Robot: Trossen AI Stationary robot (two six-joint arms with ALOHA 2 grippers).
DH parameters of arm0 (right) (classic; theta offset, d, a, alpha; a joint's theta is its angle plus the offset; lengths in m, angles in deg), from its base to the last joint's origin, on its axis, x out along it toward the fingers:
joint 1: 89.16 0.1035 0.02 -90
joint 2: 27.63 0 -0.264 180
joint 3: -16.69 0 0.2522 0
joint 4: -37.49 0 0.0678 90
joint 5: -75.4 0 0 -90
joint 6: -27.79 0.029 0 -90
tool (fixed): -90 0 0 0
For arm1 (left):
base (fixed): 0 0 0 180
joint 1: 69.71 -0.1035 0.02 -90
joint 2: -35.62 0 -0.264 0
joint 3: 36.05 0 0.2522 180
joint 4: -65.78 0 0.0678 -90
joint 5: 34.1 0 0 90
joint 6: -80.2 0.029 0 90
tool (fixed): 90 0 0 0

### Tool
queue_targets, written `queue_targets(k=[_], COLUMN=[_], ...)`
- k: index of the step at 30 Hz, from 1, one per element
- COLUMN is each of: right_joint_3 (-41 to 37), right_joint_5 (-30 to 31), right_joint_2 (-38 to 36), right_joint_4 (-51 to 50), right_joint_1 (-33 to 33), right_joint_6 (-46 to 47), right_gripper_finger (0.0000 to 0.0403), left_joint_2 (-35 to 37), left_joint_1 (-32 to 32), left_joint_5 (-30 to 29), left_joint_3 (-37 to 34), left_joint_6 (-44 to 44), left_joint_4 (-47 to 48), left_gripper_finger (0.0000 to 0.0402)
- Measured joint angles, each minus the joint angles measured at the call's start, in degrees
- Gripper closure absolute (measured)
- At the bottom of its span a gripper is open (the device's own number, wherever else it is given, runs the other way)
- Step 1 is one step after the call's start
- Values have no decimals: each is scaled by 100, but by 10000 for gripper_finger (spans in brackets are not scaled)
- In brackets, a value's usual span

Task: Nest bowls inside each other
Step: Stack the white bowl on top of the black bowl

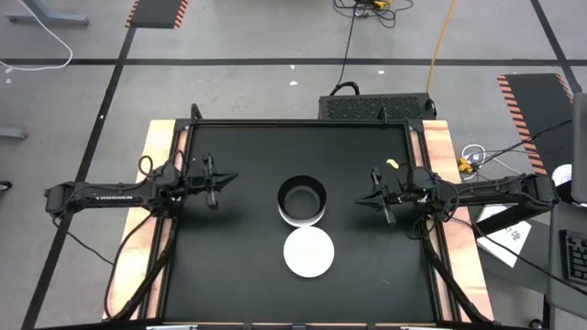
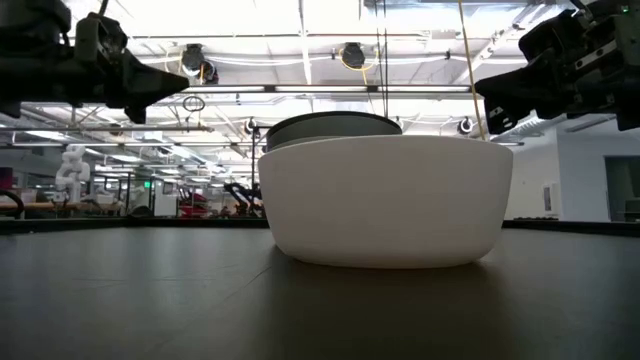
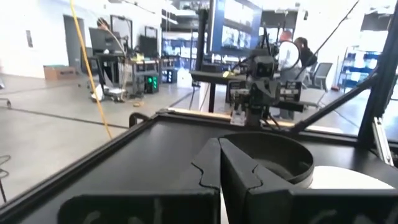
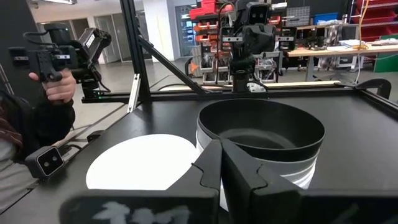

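A stack of nested bowls stands at the table's middle: a black bowl sits inside white ones. A single white bowl stands on its base nearer the front edge; in the low view this bowl hides most of the stack. My left gripper hovers shut to the left of the stack, pointing at it, and holds nothing. My right gripper hovers shut to the stack's right, also holding nothing. Both sets of shut fingers show in the wrist views, well short of the bowls.
Raised wooden rails run along the table's left and right sides. A black box sits behind the far edge. A person's hand with a device shows beyond the table. Open black tabletop lies around the bowls.
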Motion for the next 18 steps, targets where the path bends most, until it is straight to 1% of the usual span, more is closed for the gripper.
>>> queue_targets(k=[9,18], right_joint_3=[0,0], right_joint_5=[265,278], right_joint_2=[4,10], right_joint_4=[1,1], right_joint_1=[0,0], right_joint_6=[-63,-45], right_gripper_finger=[403,403], left_joint_2=[645,1033], left_joint_1=[0,0], left_joint_5=[-44,105], left_joint_3=[-71,-71], left_joint_6=[147,182], left_joint_4=[84,-124], left_gripper_finger=[401,401])
